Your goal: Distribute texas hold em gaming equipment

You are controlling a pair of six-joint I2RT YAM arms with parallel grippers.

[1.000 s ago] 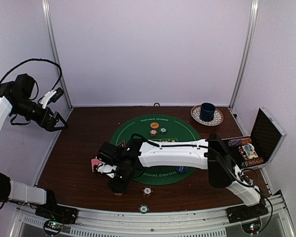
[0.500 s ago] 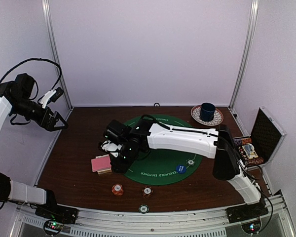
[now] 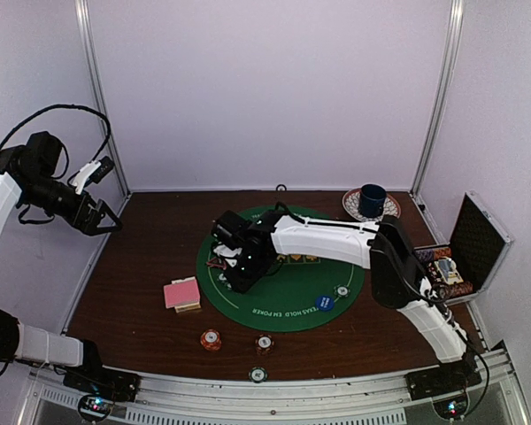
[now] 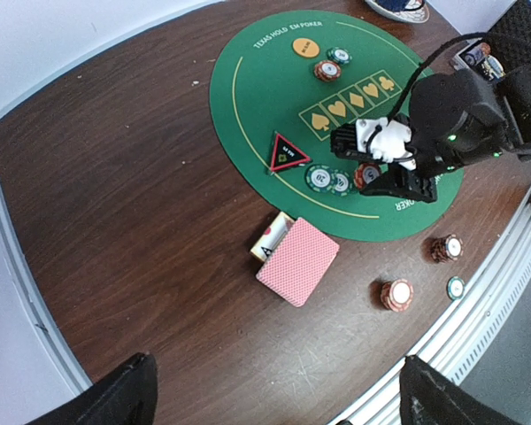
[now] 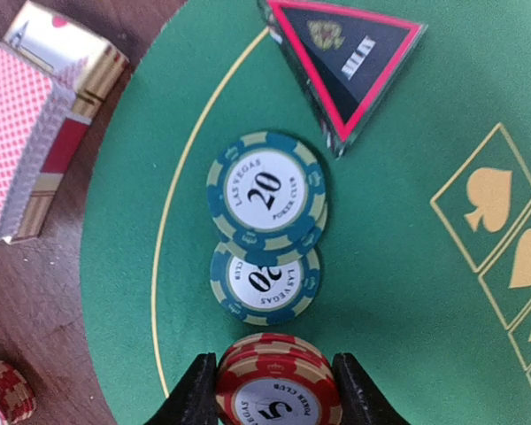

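Dark brown wooden table [image 4: 115, 221], smooth with faint scuffs. Matt green felt mat [image 5: 398, 310]. Glossy plastic green chips [image 5: 266, 192] and red chip stack [image 5: 277, 385]. Shiny triangle marker [image 5: 350, 53]. Pink paper cards [image 5: 13, 133].

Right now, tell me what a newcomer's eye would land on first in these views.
The right gripper, stretched across the round green mat in the middle of the table, is clamped on a stack of red chips. Two green chips overlap just ahead of it, with the red-black triangle marker beyond. The pink-backed deck lies on bare wood left of the mat.
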